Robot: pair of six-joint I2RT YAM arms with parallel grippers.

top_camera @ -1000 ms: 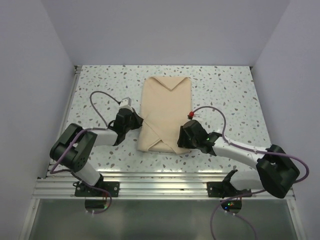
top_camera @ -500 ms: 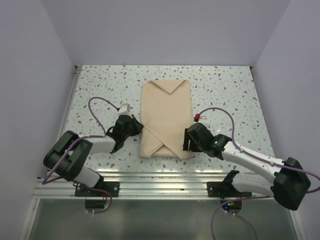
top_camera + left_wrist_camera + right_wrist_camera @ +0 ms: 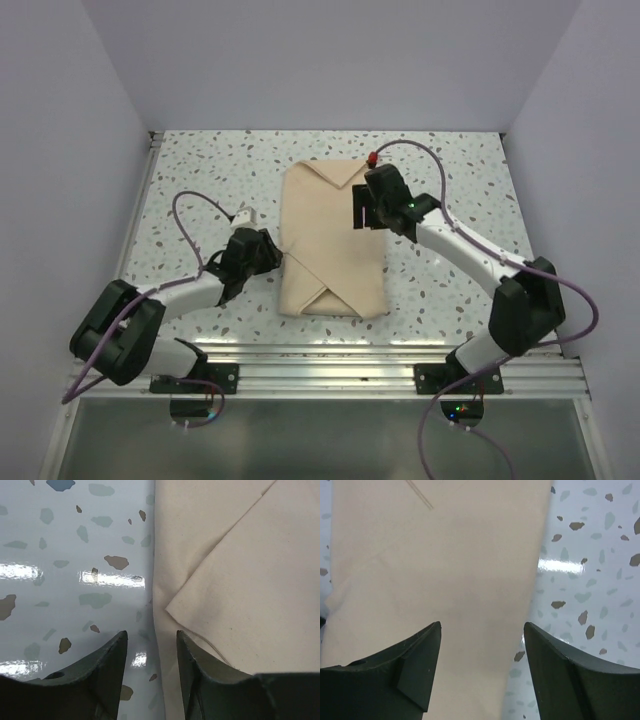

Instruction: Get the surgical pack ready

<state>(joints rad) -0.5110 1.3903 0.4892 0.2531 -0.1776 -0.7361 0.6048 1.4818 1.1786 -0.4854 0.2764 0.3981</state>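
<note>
Tan-beige cloth right in the middle of the speckled table (image 3: pixel 200 170): the surgical pack (image 3: pixel 330 240), wrapped into a long flat bundle and lying lengthwise, away from the arm bases. Pointed flap folded down at the far end, crossed flaps tucked in at the near end.

Over to the left gripper (image 3: pixel 278 256), down low at the bundle's left edge, nearer the near end than the far one. Seen from its wrist camera: fingers (image 3: pixel 107 675) parted, one above bare tabletop, the other above the cloth's border, with a folded corner of the wrap just ahead of them. Nothing pinched between. Touching the cloth or not, impossible to say.

Now the right gripper (image 3: pixel 360 212), out over the far right part of the bundle, arm stretched well forward. Seen from its wrist camera: fingers (image 3: pixel 415 665) spread wide, one over cloth, the other over speckled table, the pack's right edge running close beside that second finger. Nothing gripped there either.

Purple cables (image 3: pixel 183 215) looping off both wrists.
</note>
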